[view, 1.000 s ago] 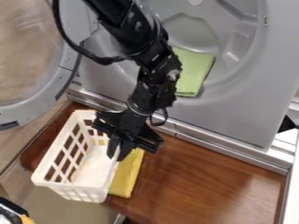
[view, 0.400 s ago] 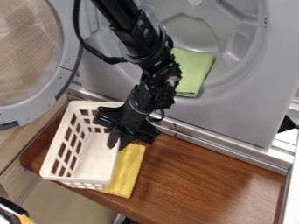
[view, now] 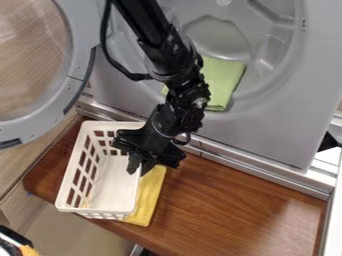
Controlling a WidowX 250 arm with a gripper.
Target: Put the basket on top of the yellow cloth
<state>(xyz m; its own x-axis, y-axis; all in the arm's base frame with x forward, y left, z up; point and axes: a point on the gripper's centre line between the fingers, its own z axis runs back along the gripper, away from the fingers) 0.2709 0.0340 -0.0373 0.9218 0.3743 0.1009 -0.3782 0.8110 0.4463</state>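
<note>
Jaws look clamped on the right wall of the white basket (view: 112, 192), at its far half. Basket sits left of centre over the yellow cloth (view: 152, 192), which pokes out on the right; contact we can't confirm. We'd carry it right, just clear of the cloth so nothing bunches, level it, lower onto the yellow cloth gently, then release.

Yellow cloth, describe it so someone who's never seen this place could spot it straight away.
Find the brown wooden surface below the big grey panel. Near its left end is a white lattice basket, and the yellow cloth shows along the basket's right-hand side. It is flat and yellow, unlike the green cloth up in the grey panel's round hollow.
</note>
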